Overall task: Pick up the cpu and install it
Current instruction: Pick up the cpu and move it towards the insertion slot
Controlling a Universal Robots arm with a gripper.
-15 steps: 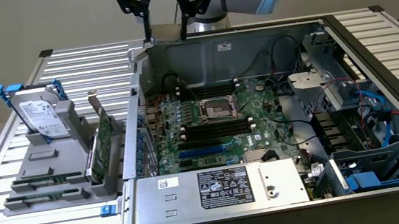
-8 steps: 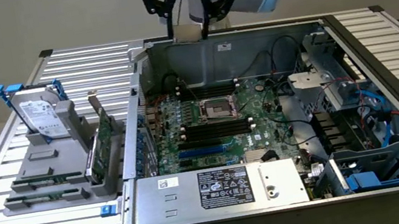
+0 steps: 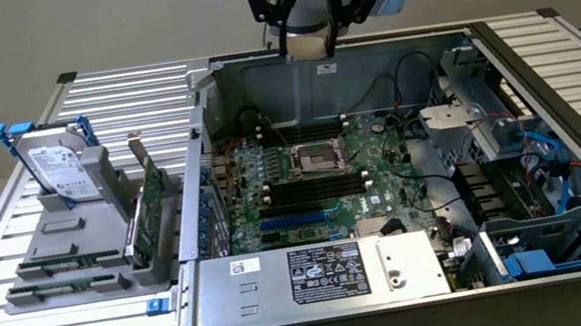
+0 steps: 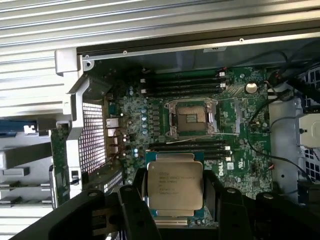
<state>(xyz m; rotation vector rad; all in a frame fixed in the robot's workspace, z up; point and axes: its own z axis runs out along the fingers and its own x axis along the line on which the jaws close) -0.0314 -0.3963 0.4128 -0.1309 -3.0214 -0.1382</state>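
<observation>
The flat, near-square cpu (image 4: 174, 182), a silvery printed lid on a green rim, is clamped edgewise between the jaws of the black gripper (image 4: 175, 202), its lid turned toward the wrist camera.

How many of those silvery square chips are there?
1: the cpu, gripped by the gripper above the open case. The socket on the motherboard looks empty; others might be hidden elsewhere.

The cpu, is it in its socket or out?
Out: the cpu sits clamped in the gripper above the board, and the socket shows a bare dark centre.
</observation>
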